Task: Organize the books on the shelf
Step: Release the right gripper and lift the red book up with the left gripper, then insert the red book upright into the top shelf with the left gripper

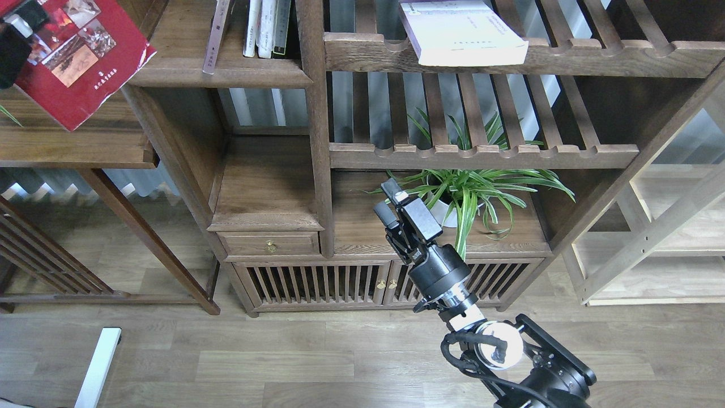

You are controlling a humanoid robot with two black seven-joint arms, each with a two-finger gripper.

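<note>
Left gripper has its jaws clamped on the red photo-cover book, tilted over the side shelf at top left, probably lining up to shelve it, while the right gripper idles empty, jaws narrowly apart, by the spider plant.

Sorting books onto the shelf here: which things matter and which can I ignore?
Job:
red book in the left tool
white-lilac book on the slatted rack
shelf holding upright books

Ignore:
potted plant
drawer
slatted cabinet doors
</note>
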